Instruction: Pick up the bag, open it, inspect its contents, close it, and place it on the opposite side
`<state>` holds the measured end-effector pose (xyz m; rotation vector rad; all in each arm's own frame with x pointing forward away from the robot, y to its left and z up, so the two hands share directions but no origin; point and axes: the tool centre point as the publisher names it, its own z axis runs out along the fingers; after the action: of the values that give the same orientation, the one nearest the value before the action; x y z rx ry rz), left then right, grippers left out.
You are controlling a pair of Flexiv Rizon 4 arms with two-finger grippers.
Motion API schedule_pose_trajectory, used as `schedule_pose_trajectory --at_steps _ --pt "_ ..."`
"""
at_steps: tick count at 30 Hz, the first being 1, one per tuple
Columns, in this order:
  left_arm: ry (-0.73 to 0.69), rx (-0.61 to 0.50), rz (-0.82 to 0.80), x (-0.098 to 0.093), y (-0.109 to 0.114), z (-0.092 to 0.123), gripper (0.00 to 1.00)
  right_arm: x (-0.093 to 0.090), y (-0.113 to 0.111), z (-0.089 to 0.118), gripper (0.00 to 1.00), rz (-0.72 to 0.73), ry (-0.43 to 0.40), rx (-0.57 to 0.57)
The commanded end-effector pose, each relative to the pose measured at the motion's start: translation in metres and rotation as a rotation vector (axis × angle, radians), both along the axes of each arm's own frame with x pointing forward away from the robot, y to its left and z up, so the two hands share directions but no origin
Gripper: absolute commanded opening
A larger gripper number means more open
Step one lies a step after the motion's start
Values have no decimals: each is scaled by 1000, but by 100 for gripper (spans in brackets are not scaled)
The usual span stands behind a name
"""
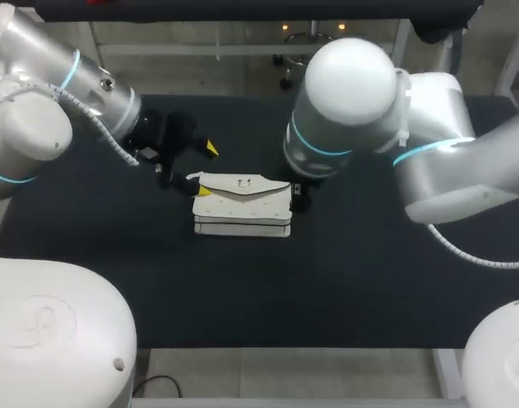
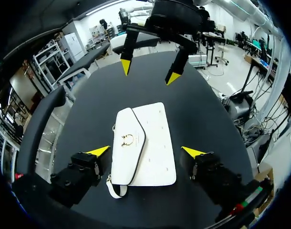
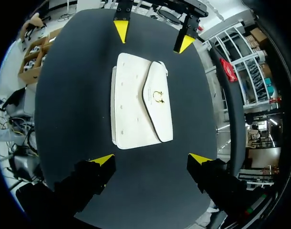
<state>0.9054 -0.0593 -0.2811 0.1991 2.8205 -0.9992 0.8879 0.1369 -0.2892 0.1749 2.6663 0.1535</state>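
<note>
A white quilted bag [image 1: 242, 206] lies flat on the black table [image 1: 370, 280], its flap down and a gold clasp [image 2: 128, 140] on the flap. My left gripper [image 2: 145, 151] is open at the bag's left end, one yellow tip on each side of it and neither touching. In the head view the left gripper [image 1: 206, 170] shows both tips. My right gripper [image 3: 151, 159] is open just off the bag's [image 3: 136, 107] right end, with bare table between its tips. In the head view the right arm's wrist [image 1: 353, 93] hides most of that gripper. Each wrist view shows the other gripper beyond the bag.
The black table surface spreads wide around the bag on all sides, with its front edge [image 1: 285, 347] near me. The white bases of my arms [image 1: 47, 331] stand at the front corners.
</note>
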Motion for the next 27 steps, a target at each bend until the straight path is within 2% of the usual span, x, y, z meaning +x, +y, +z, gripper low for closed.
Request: schedule_pose_trajectory --at_steps 1,2,3,21,23,27 --pt "261 45 86 3 1 1 100 3 -12 7 100 -62 192 24" --pt "278 63 107 3 2 1 100 4 -14 7 100 -110 233 38" --pt "236 151 139 1 2 -1 100 6 -16 7 100 -153 250 33" --pt "236 151 139 1 2 -1 100 6 -16 7 100 -153 250 33" --pt "257 139 153 5 0 0 100 23 -12 8 100 -245 343 90" --pt "441 114 367 22 -8 7 100 52 -9 10 100 -525 503 149"
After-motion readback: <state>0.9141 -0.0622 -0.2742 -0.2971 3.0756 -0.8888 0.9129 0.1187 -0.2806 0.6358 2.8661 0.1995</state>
